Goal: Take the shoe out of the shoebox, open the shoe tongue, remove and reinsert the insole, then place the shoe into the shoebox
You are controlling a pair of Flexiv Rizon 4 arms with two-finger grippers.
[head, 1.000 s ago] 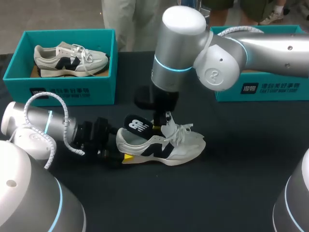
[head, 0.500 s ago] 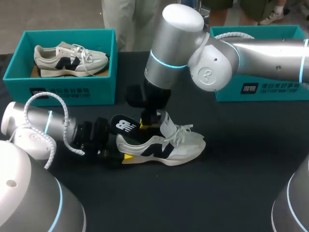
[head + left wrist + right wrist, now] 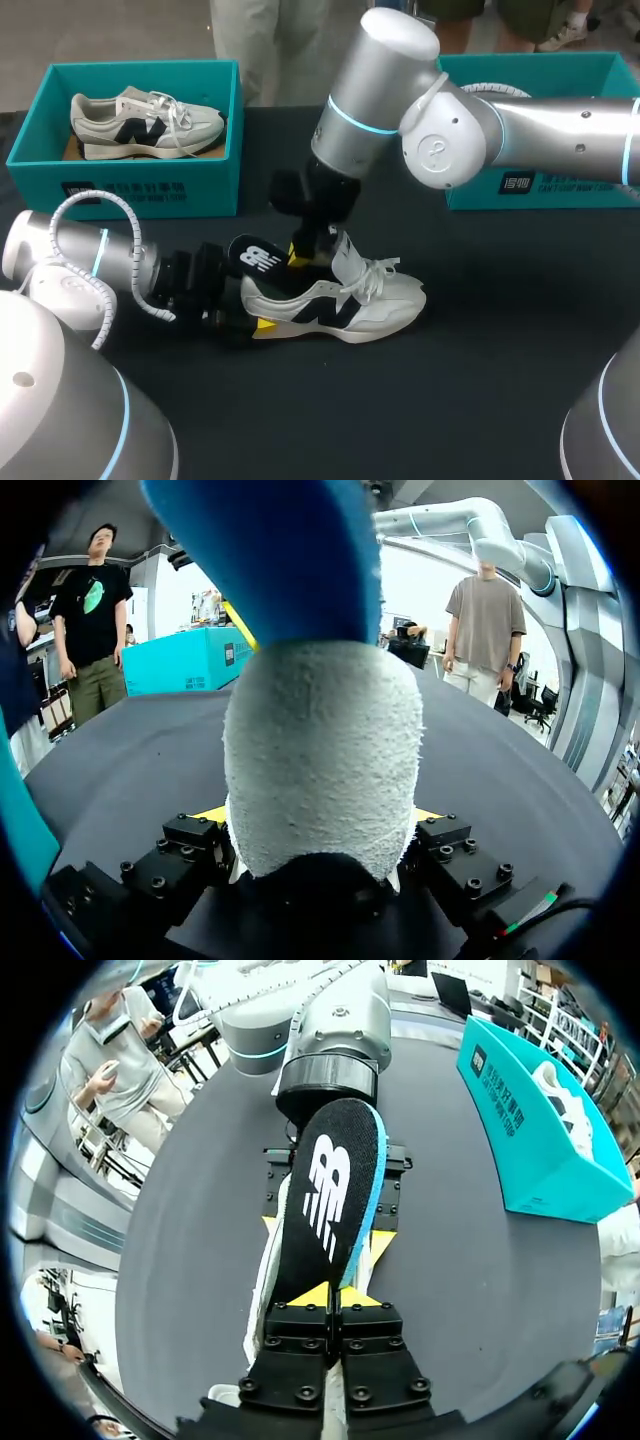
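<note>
black insole (image 3: 328, 1200) sticks up out of the shoe's heel.

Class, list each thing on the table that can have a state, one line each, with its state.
shoe: upright on table, heel clamped
insole: raised over the shoe's heel, gripped
left gripper: shut on shoe
right gripper: shut on insole
left shoebox: open, second shoe inside
right shoebox: open, inside hidden
</note>
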